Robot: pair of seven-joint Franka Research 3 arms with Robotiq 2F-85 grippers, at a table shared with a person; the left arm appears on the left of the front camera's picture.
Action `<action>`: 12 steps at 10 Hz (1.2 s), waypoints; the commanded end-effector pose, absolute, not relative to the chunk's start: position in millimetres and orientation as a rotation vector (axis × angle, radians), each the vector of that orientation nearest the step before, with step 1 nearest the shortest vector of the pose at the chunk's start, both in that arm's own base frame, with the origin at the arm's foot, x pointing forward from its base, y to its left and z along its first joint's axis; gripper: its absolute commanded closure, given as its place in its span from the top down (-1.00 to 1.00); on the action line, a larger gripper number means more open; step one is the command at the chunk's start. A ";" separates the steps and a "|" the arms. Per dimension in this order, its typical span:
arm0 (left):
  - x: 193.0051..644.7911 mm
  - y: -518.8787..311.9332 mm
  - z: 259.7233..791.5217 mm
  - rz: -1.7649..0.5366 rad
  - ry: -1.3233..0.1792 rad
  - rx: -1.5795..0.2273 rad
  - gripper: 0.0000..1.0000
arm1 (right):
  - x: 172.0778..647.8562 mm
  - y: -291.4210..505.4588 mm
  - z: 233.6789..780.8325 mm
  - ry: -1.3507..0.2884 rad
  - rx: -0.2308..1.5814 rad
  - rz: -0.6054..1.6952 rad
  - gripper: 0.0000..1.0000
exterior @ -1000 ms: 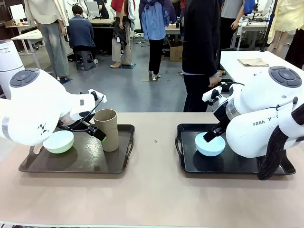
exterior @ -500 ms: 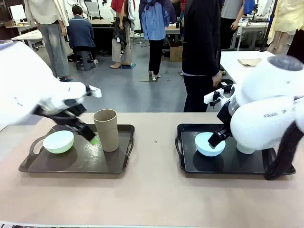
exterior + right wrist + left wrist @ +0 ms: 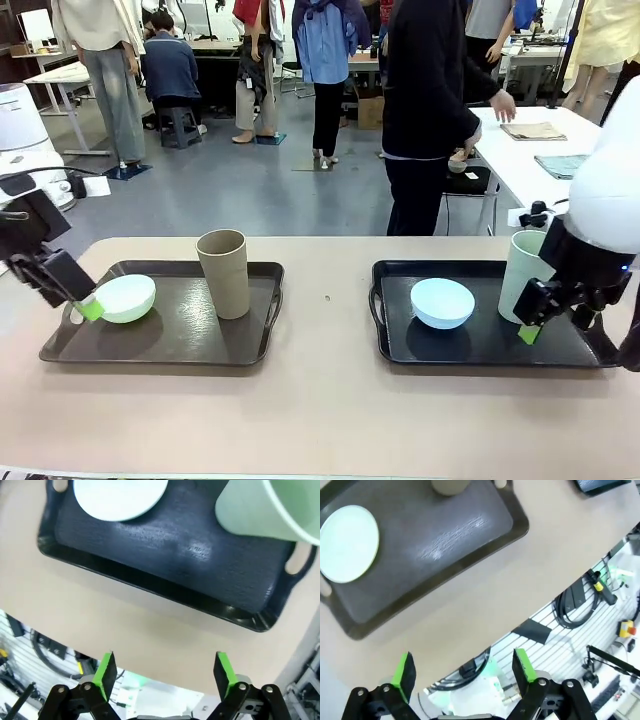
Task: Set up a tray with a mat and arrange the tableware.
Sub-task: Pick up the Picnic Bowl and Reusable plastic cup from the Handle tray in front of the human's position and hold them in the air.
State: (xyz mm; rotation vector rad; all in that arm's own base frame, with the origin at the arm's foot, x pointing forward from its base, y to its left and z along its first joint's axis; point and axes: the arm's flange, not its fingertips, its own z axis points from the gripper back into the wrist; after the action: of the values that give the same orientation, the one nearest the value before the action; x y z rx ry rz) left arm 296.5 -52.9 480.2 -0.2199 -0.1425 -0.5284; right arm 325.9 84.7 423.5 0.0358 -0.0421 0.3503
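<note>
Two dark trays sit side by side, each floor covered by a dark matte mat (image 3: 440,535) (image 3: 165,545). The left tray (image 3: 255,345) holds a pale mint bowl (image 3: 125,297) (image 3: 347,542) and a tan-brown cup (image 3: 224,272) (image 3: 449,486). In the right tray (image 3: 390,345) are a light blue bowl (image 3: 442,302) (image 3: 120,497) and a sage green cup (image 3: 524,275) (image 3: 265,510). My left gripper (image 3: 85,303) (image 3: 464,669) hangs open at the left tray's outer end, beside the mint bowl. My right gripper (image 3: 550,325) (image 3: 165,672) is open beside the sage cup. Both hold nothing.
A person in dark clothes (image 3: 425,110) stands at the far side, one hand over a white side table (image 3: 560,135) with folded cloths. A strip of bare tabletop (image 3: 327,330) separates the trays. The table's near edge lies under both wrist cameras.
Both arms have drawn back outward: the left away from the tan cup to the tray's left end, the right off the blue bowl to the right, uncovering the sage cup. Both stayed open.
</note>
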 end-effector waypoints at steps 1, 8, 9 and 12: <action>310.5 -79.5 475.7 -0.599 -0.204 -0.225 1.00 | 331.1 112.0 419.9 -0.102 0.035 0.427 1.00; 311.5 38.0 450.8 -0.325 -0.139 -1.290 1.00 | 342.7 -80.9 403.0 -0.019 1.321 0.510 1.00; 314.0 -1.2 466.4 -0.473 -0.201 -0.772 1.00 | 358.0 -21.9 425.1 -0.029 0.666 0.644 1.00; 307.0 41.2 459.9 -0.349 -0.295 -1.109 1.00 | 343.6 -93.6 421.3 -0.129 1.227 0.624 1.00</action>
State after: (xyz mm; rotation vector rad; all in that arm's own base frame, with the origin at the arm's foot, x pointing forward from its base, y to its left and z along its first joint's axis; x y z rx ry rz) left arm 308.5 23.4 461.5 -0.9536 -0.2155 -0.4091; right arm 338.6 -60.8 421.2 0.9168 -0.0767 0.6524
